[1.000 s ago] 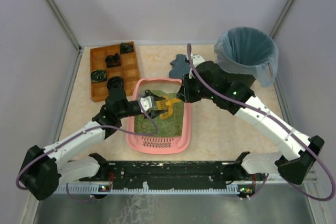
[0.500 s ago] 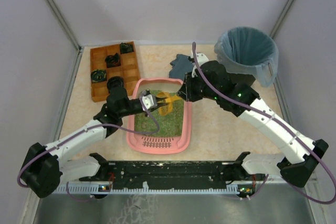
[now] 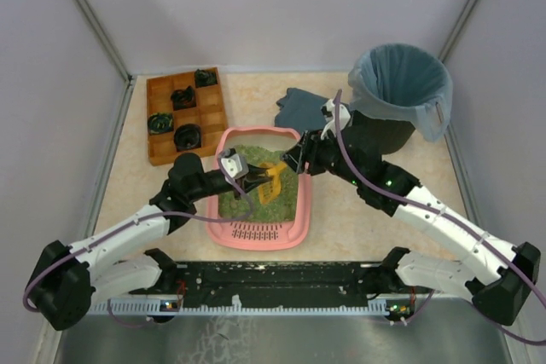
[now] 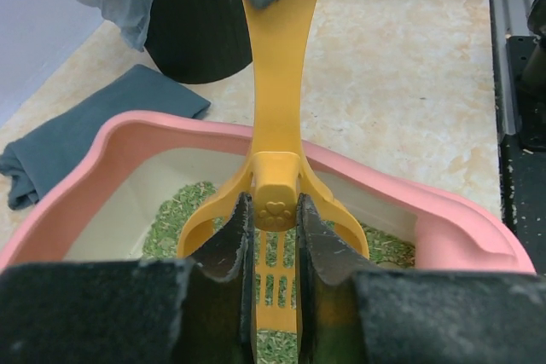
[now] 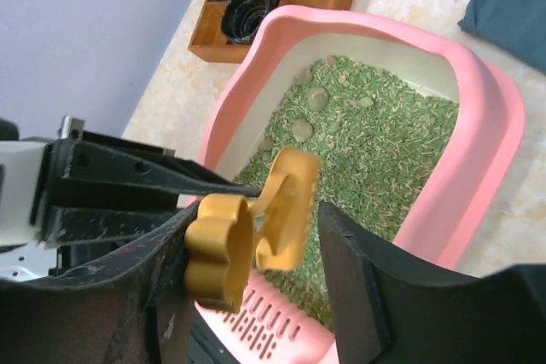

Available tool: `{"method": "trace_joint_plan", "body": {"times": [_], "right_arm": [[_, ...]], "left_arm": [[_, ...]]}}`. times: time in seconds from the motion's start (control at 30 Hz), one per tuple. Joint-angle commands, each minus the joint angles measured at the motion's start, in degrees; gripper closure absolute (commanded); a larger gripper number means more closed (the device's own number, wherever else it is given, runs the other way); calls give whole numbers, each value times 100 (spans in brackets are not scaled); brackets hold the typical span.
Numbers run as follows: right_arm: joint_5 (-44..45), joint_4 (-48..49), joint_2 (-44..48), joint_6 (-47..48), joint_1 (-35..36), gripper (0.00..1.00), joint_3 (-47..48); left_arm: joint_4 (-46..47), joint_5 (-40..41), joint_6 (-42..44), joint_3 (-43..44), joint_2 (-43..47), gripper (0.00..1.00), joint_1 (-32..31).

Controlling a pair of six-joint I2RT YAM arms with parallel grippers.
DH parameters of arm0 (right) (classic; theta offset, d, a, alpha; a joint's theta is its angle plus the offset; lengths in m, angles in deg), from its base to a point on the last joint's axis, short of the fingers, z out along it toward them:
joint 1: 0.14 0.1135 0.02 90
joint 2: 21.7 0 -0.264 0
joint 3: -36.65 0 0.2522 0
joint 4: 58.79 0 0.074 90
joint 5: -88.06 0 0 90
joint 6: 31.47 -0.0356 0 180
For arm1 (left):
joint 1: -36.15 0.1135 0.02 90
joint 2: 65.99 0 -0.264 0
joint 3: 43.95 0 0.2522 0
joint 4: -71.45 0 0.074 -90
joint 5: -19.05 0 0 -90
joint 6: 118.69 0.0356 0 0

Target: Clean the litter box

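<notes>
The pink litter box lies mid-table with green litter and a slotted grille at its near end. A yellow slotted scoop hangs over the litter. My left gripper is shut on the scoop's neck, and the handle points away from it. My right gripper stands open at the box's far right corner. In the right wrist view the handle's paw-shaped end lies beside one of that gripper's fingers, and the other finger stands well apart. Several grey clumps lie in the litter.
A black bin with a blue-grey bag stands at the back right. A dark grey cloth lies behind the litter box. A brown wooden compartment tray holding black items sits at the back left.
My left gripper has shut on the scoop's neck. My right gripper has opened off the handle. The scoop has shifted a little nearer.
</notes>
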Motion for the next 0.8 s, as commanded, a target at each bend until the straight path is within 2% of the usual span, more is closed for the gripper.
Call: {"method": "trace_joint_plan", "body": {"times": [0.0, 0.17, 0.33, 0.5, 0.77], "right_arm": [[11, 1745, 100, -515, 62, 48, -671], [-10, 1850, -192, -416, 240, 53, -651], [6, 1848, -323, -384, 333, 64, -623], [5, 1706, -427, -387, 387, 65, -594], [67, 1586, -658, -318, 494, 79, -552]], "left_arm": [[487, 274, -547, -243, 269, 100, -171], [327, 504, -579, -308, 354, 100, -215], [345, 540, -567, -314, 305, 100, -224], [409, 603, -649, -293, 224, 100, -224], [411, 656, -623, -220, 179, 100, -224]]}}
